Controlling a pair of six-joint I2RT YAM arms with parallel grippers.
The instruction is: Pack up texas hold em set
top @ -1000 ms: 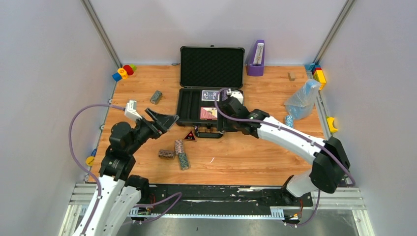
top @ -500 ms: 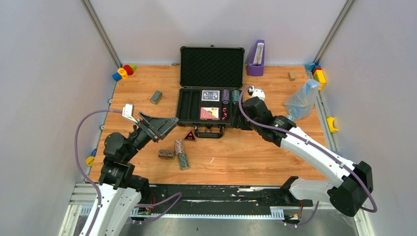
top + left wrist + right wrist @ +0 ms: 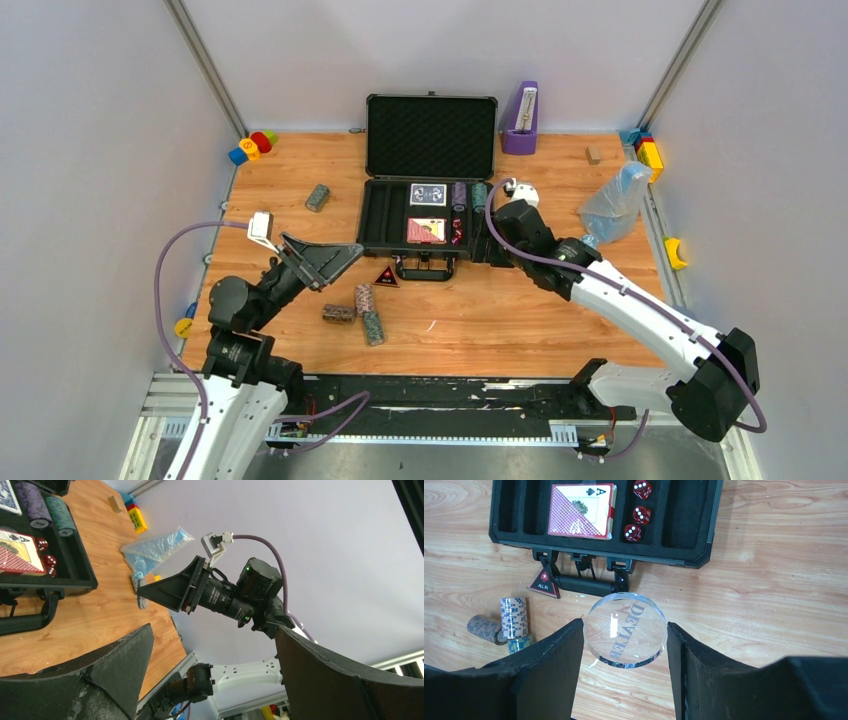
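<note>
The black case (image 3: 372, 215) lies open at the table's middle back, lid (image 3: 430, 150) upright. Inside are a blue card deck (image 3: 427, 194), a red card deck (image 3: 580, 510), two chip rolls (image 3: 468, 195) and three red dice (image 3: 638, 510). My right gripper (image 3: 624, 625) hangs just in front of the case's right corner, shut on a clear round dealer disc (image 3: 629, 640). The dark red triangle (image 3: 387, 277) lies by the case handle (image 3: 589, 582). Three chip rolls (image 3: 364, 298) lie in front, another chip roll (image 3: 318, 197) to the case's left. My left gripper (image 3: 340, 252) hovers open and holds nothing.
A purple upright object (image 3: 521, 120) stands at the back right of the case. A clear plastic bag (image 3: 612, 205) lies to the right. Toy blocks (image 3: 252, 146) sit in the back left corner, more blocks (image 3: 648, 150) at the back right.
My right gripper has risen a little and shifted right near the case's right front corner, then held still. The left arm has drawn back slightly with its gripper still open.
</note>
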